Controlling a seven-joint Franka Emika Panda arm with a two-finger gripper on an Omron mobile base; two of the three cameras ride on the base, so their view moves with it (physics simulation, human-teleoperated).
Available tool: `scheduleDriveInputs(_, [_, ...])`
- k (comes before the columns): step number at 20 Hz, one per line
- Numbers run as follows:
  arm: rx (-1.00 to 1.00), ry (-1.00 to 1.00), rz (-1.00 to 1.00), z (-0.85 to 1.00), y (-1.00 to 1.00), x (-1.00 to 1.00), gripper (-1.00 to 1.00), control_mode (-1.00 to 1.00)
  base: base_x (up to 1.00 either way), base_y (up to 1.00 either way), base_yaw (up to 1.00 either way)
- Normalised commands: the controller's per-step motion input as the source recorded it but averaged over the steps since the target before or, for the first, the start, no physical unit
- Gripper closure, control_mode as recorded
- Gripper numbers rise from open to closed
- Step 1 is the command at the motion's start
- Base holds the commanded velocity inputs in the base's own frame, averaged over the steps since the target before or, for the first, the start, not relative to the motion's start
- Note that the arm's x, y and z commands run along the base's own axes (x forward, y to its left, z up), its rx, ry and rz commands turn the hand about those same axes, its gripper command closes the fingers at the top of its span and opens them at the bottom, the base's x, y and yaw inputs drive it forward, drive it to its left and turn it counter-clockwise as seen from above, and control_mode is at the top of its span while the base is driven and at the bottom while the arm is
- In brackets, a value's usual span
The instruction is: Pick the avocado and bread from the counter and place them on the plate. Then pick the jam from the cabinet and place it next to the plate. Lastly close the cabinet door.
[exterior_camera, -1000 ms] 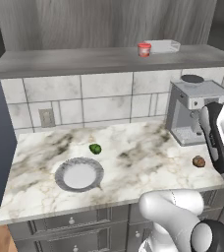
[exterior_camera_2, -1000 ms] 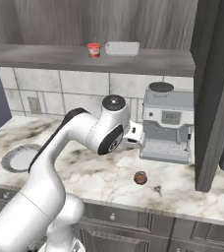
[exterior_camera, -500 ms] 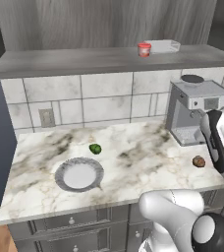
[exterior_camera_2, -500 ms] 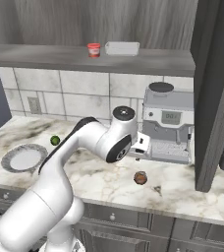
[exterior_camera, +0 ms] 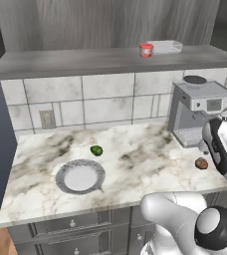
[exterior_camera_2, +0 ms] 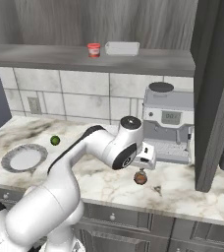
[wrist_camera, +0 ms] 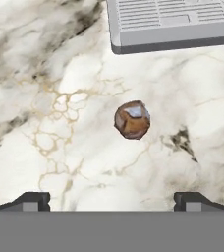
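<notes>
A: Marble bench [wrist_camera: 45, 98] directly below, and the fingers [wrist_camera: 112, 201] hang spread wide over it, holding nothing. The bread [wrist_camera: 132, 119] sits just ahead between them, near the coffee machine's tray [wrist_camera: 173, 24].

B: Risk?

A: It's a small round lump; closing off-centre could roll it away, or a finger could clip that tray.

B: Farther off?

A: The avocado [exterior_camera: 96, 150] lies beside the plate [exterior_camera: 60, 172], well apart from the bread. The jam [exterior_camera: 146, 50] stands on the cabinet shelf [exterior_camera: 60, 62].

B: Any writing?

A: None readable; the machine's small panel [exterior_camera_2: 172, 117] is too blurred, I think.
</notes>
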Motion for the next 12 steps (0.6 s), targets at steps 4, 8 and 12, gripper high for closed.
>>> scheduleDriveInputs(4, [0.00, 0.01, 0.00, -0.37, -0.07, 0.00, -1.00, -1.00, 0.00, 0.00, 0.00])
scheduleDriveInputs(8, [0.00, 0.01, 0.00, -0.35, -0.02, 0.04, -1.00, -1.00, 0.00, 0.00, 0.00])
scheduleDriveInputs(12, [0.00, 0.02, 0.00, -0.34, 0.00, 0.09, -1.00, -1.00, 0.00, 0.00, 0.00])
